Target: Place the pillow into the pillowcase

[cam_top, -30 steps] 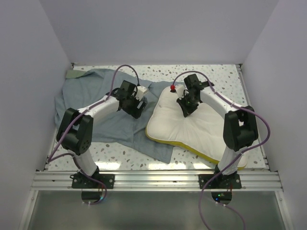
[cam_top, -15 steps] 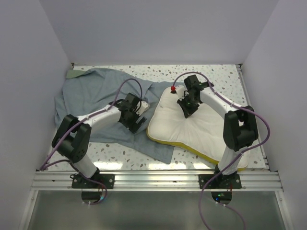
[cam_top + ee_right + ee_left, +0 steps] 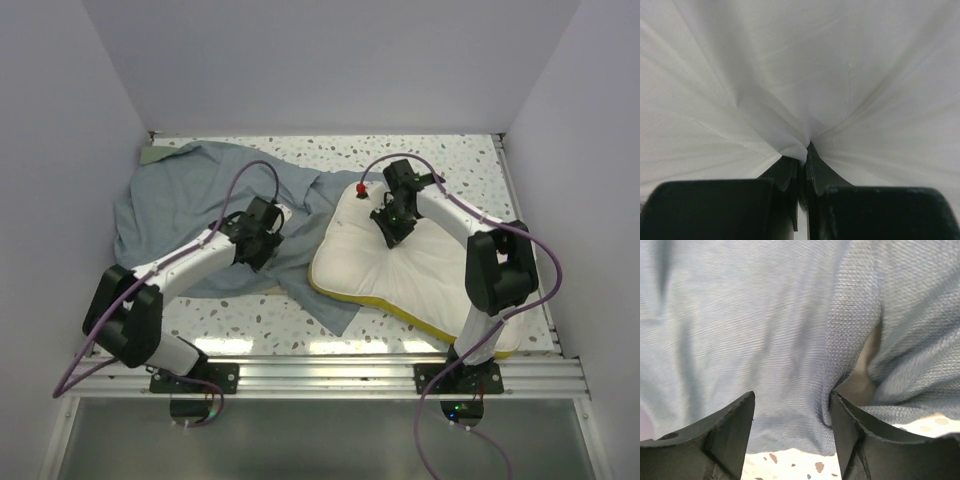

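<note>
The cream-white pillow [image 3: 420,280] with a yellow edge lies on the right half of the table. My right gripper [image 3: 390,228] is shut on a pinch of its top cloth near the far end; in the right wrist view the white pillow [image 3: 790,60] puckers into the closed right gripper [image 3: 805,147]. The grey-blue pillowcase [image 3: 190,190] lies wrinkled on the left, one corner reaching under the pillow's near-left edge. My left gripper [image 3: 260,243] is above its near part. In the left wrist view the left gripper [image 3: 792,397] stands open astride the pillowcase [image 3: 765,315], the right finger against a fold.
The speckled table [image 3: 440,160] is boxed in by white walls at the left, back and right. An aluminium rail [image 3: 320,375] runs along the near edge by the arm bases. A small red knob [image 3: 359,186] shows at the pillow's far-left corner.
My left arm has drawn back toward the near left over the pillowcase, its jaws now closer together. The right gripper keeps its pinch on the pillow, which shifted slightly.
</note>
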Action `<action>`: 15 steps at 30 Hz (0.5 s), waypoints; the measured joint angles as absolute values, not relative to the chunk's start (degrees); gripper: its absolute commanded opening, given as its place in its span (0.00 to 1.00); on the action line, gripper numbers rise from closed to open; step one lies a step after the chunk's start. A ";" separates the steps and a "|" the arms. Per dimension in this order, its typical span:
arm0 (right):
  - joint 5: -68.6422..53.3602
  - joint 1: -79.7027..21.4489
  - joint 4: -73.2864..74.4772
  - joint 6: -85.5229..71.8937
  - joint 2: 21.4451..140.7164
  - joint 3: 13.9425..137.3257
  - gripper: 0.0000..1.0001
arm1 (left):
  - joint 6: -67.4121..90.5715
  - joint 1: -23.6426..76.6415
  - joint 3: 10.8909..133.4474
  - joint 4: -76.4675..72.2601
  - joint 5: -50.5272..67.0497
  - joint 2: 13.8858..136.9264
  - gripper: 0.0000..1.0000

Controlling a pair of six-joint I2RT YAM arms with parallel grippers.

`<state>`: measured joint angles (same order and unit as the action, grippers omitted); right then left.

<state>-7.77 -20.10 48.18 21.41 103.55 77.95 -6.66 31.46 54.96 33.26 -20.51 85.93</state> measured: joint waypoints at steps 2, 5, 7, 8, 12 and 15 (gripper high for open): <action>-7.57 -20.10 48.14 21.56 103.55 77.87 0.00 | -6.63 30.68 54.96 33.58 -21.34 82.50 0.61; -7.44 -20.10 48.18 21.76 103.55 77.84 0.00 | -6.66 29.87 54.78 34.06 -21.45 78.72 0.56; -7.49 -20.10 48.25 21.93 103.55 77.84 0.00 | -6.72 29.63 54.52 34.15 -20.99 77.21 0.49; -7.49 -20.10 48.29 21.98 103.55 77.84 0.00 | -6.68 29.56 54.43 34.22 -20.62 76.82 0.45; -8.14 -20.05 48.62 22.48 103.53 77.91 0.00 | -6.81 29.39 53.45 33.76 -17.34 75.00 0.43; -8.88 -19.86 49.34 23.05 103.42 78.24 0.00 | -8.19 29.32 52.75 32.69 -11.94 73.03 0.70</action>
